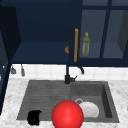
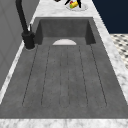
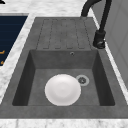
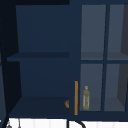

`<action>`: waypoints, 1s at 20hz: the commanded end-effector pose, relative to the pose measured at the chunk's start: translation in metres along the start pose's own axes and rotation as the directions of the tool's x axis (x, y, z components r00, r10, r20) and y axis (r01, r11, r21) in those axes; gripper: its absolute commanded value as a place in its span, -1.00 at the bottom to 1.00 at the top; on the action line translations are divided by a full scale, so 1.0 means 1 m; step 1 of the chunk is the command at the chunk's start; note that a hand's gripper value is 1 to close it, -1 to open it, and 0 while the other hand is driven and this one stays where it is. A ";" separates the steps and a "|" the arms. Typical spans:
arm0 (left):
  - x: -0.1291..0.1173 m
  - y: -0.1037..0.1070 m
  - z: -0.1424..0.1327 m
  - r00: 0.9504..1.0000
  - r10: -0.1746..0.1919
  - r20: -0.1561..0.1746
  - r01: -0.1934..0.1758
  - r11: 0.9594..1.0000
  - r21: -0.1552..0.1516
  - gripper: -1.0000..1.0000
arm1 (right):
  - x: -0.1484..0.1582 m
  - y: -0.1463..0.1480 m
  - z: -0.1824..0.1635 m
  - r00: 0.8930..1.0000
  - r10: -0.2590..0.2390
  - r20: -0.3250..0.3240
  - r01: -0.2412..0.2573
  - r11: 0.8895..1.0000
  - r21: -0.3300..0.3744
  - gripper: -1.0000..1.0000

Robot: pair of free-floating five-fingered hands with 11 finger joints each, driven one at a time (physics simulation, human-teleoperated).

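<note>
Hovering: our left hand point(image 1: 34, 117) at the sink's point(image 1: 37, 95) front edge, fingers' state we cannot tell.
Nearby: red ball point(image 1: 67, 114), white plate point(image 1: 90, 109) in the basin.

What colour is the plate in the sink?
White. The plate lies in the sink basin, best seen in the right side view.

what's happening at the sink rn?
Nothing is being held at the moment. A black hand, the left hand, hovers at the front edge of the sink's ribbed draining side, touching nothing that I can make out. A white plate lies in the basin beside the drain. A red ball sits in front of the sink. Above, the wall cabinet stands open on its left side, and a bottle stands behind its glass door.
</note>
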 end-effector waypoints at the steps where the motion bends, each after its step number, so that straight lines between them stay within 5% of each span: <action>1: 0.000 0.000 0.000 1.000 0.000 0.000 0.000 1.000 0.000 0.00 | -0.011 0.007 0.011 0.997 -0.018 0.070 0.014 0.998 0.054 -1.00; 6: 0.000 0.000 0.000 1.000 0.000 0.000 0.000 1.000 0.000 0.00 | -0.019 0.005 0.007 0.995 -0.057 0.081 0.049 0.994 0.100 -1.00; 20: 0.000 0.000 0.000 1.000 0.000 0.000 0.000 1.000 0.000 0.00 | -0.038 -0.002 -0.022 0.998 -0.027 0.056 0.020 0.993 0.120 -1.00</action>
